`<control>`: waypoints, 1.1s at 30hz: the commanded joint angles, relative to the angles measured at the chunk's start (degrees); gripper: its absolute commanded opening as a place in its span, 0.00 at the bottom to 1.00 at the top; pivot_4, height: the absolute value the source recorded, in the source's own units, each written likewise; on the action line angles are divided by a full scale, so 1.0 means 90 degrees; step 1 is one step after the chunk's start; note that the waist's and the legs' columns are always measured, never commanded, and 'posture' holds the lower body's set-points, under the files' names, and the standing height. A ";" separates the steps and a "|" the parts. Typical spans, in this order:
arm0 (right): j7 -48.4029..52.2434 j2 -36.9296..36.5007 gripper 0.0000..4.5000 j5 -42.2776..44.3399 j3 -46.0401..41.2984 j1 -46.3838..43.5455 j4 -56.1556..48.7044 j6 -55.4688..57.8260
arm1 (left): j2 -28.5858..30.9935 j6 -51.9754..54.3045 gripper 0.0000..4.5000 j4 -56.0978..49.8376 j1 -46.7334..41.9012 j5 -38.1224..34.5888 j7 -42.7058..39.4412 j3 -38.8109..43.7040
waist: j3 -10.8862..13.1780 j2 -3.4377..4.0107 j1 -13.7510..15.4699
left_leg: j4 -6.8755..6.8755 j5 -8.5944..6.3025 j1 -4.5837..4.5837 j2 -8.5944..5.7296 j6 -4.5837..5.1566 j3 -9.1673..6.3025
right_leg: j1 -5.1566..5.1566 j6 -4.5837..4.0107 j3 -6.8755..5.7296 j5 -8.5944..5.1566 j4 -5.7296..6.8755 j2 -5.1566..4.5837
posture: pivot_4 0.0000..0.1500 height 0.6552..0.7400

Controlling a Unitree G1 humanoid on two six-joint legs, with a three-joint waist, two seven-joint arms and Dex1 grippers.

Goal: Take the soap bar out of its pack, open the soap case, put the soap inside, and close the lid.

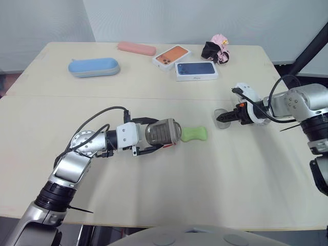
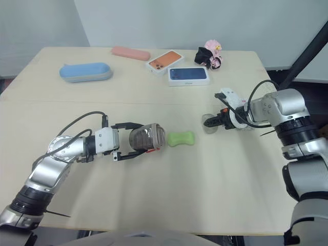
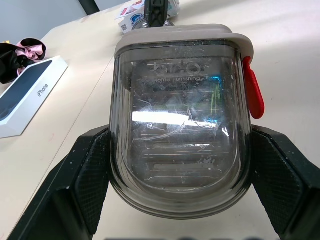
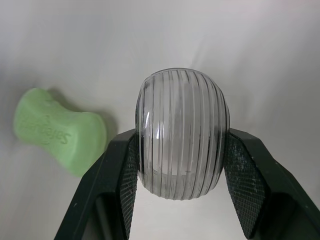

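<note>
Soap bar lies unpacked on the surface, just ahead of the left end effector, which clamps the opened soap case; beyond it the right end effector grips the detached lid. Judging by this, loading the soap and closing remain

A blue oblong case lies on the pale table well beyond the left gripper, with a pink case farther back. Beyond the right gripper sit a dark blue phone box, an orange phone box just beside it, and a black-and-pink hair tie.
</note>
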 commanded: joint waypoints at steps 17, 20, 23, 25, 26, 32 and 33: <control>0.0611 0.0462 0.99 -0.1258 -0.0709 -0.0069 0.0057 0.0121 | 0.0133 -0.0057 0.77 -0.0083 -0.0003 0.0020 0.0087 0.0145 | -0.0003 0.0004 -0.0002 | 0.0006 0.0001 0.0007 0.0001 0.0001 0.0001 | 0.0001 0.0000 0.0002 0.0000 0.0011 0.0002 | 1.00 1.00; 0.0794 0.0441 0.99 -0.1312 -0.0886 0.0017 -0.0147 -0.0251 | 0.0168 -0.0069 0.77 0.0002 -0.0054 0.0010 0.0046 0.0162 | -0.0003 0.0004 -0.0003 | 0.0006 0.0001 0.0008 0.0001 0.0001 0.0001 | 0.0001 0.0000 0.0002 0.0000 0.0011 0.0002 | 1.00 1.00; 0.1387 0.0371 0.99 -0.1321 -0.1137 0.0290 -0.0585 -0.1317 | 0.0218 -0.0078 0.77 0.0151 -0.0171 -0.0009 -0.0005 0.0216 | -0.0003 0.0004 -0.0004 | 0.0006 0.0001 0.0009 0.0002 0.0001 0.0002 | 0.0001 0.0000 0.0003 0.0000 0.0012 0.0001 | 1.00 1.00; 0.2135 0.0212 0.99 -0.1366 -0.1190 0.0677 -0.0996 -0.2271 | 0.0257 -0.0053 0.77 0.0286 -0.0282 -0.0043 -0.0041 0.0266 | -0.0003 0.0004 -0.0005 | 0.0006 0.0001 0.0009 0.0004 0.0001 0.0002 | 0.0000 0.0000 0.0002 0.0000 0.0013 0.0000 | 1.00 1.00; 0.2656 0.0093 0.99 -0.1436 -0.1217 0.1017 -0.1276 -0.3010 | 0.0277 0.0022 0.77 0.0347 -0.0351 -0.0074 -0.0046 0.0297 | -0.0004 0.0002 0.0010 | 0.0006 0.0001 0.0009 0.0004 0.0001 0.0002 | 0.0000 0.0000 0.0002 0.0000 0.0014 0.0000 | 1.00 1.00; 0.4255 0.0135 0.99 -0.1569 -0.1644 0.2624 -0.1756 -0.5836 | 0.0437 0.0455 0.77 0.0591 -0.0630 -0.0201 -0.0330 0.0331 | -0.0008 0.0001 -0.0017 | 0.0013 0.0001 -0.0005 0.0008 0.0006 0.0005 | -0.0001 -0.0001 -0.0003 0.0000 0.0013 -0.0027 | 1.00 1.00; 0.4572 0.0146 0.99 -0.1666 -0.1639 0.2910 -0.1765 -0.6423 | 0.0472 0.0564 0.77 0.0606 -0.0663 -0.0216 -0.0402 0.0314 | -0.0008 0.0001 -0.0026 | 0.0014 0.0002 -0.0006 0.0007 0.0007 0.0006 | -0.0005 -0.0001 -0.0005 0.0000 0.0014 -0.0034 | 1.00 1.00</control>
